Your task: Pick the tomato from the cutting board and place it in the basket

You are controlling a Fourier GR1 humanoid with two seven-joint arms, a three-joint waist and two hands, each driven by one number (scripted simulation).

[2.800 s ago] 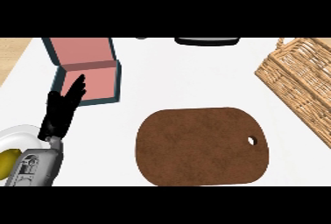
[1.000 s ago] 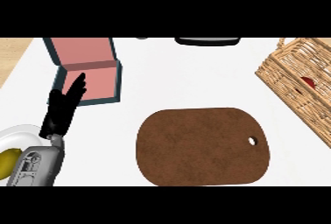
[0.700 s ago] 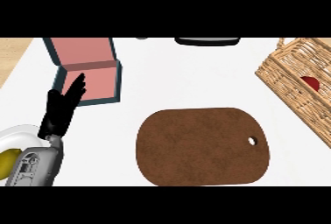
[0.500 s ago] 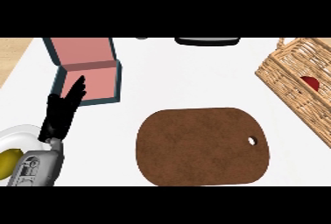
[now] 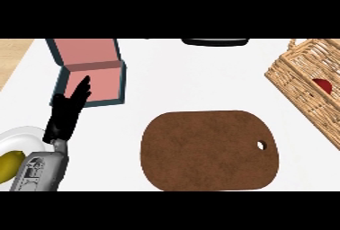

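Observation:
The red tomato lies inside the wicker basket at the right edge, showing through the weave. The brown cutting board sits bare in the middle of the white counter. My left hand rests open at the left, fingers straight and pointing up toward the pink box. No right hand shows anywhere in the head view.
An open pink box with a dark teal rim stands at the upper left, just beyond my left fingertips. A white plate holding a yellow fruit sits at the lower left. A dark object lies at the counter's far edge.
The tomato, absent from the basket 2.8 s ago, now shows inside it. My left hand has barely shifted.

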